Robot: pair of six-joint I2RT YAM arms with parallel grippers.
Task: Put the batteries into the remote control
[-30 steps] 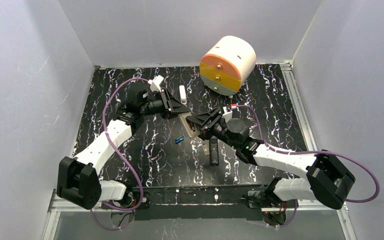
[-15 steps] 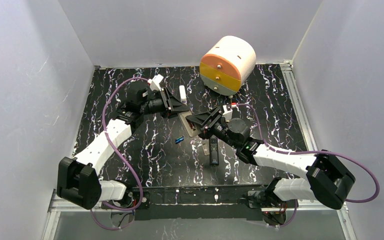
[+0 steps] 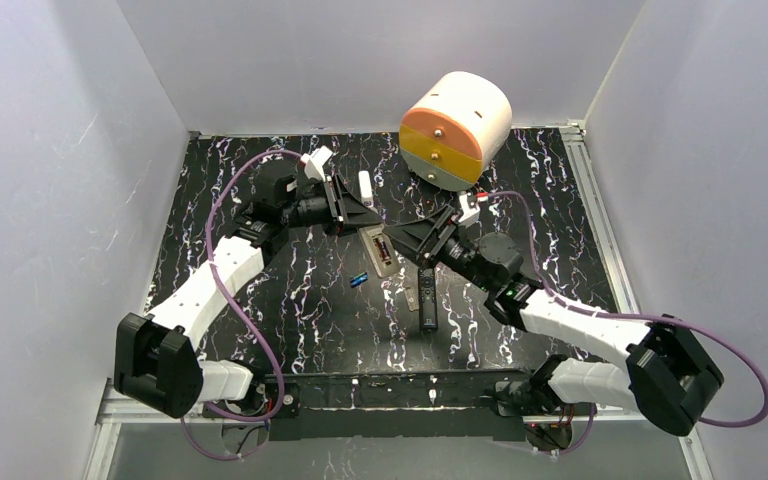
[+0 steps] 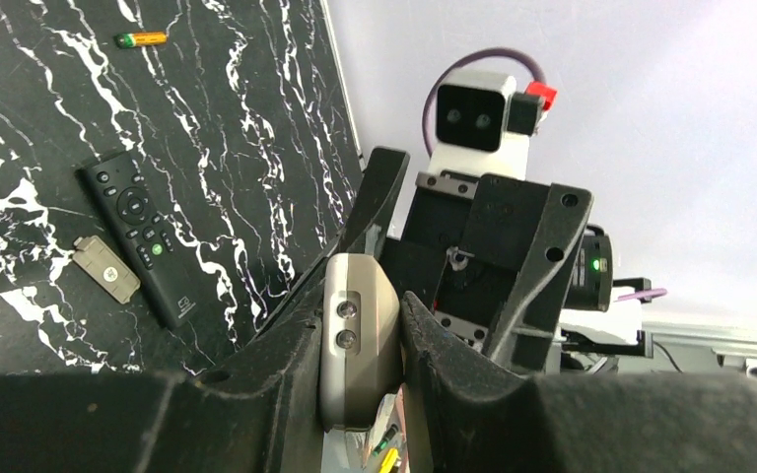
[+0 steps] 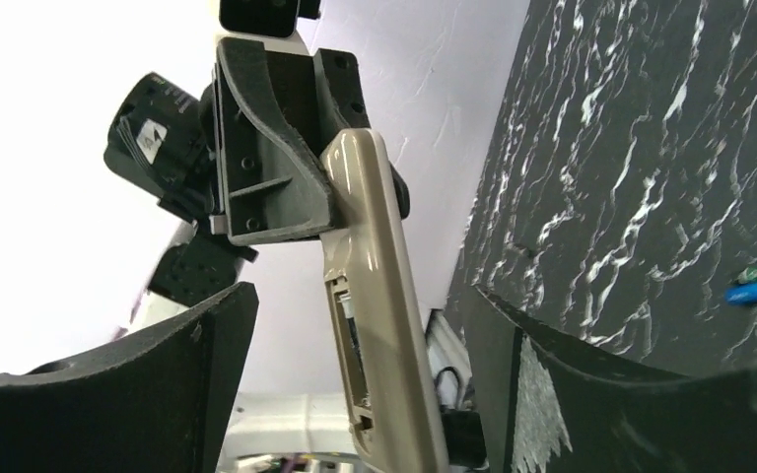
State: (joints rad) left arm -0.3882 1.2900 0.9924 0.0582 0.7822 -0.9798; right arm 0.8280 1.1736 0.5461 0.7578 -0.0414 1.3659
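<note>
My left gripper [image 3: 360, 213] is shut on one end of the remote control [image 3: 381, 250], holding it above the table; that rounded end [image 4: 360, 335] sits tight between the pads. In the right wrist view the remote control's [image 5: 379, 286] tan back faces me, and its battery bay [image 5: 347, 360] is uncovered. My right gripper [image 3: 402, 243] stands open on either side of the remote's free end without touching it. A shiny blue battery [image 3: 359, 279] lies on the table below the remote. The dark battery with an orange-gold end [image 4: 141, 39] lies farther off.
A slim black remote [image 3: 427, 300] lies under the right arm, with a small tan cover [image 4: 105, 269] beside it. A narrow white stick [image 3: 365, 187] lies behind the left gripper. A round white, orange and yellow drawer unit [image 3: 455, 128] stands at the back.
My right gripper has opened wide and risen a little, still around the remote's free end. The left gripper keeps its hold and has barely moved.
</note>
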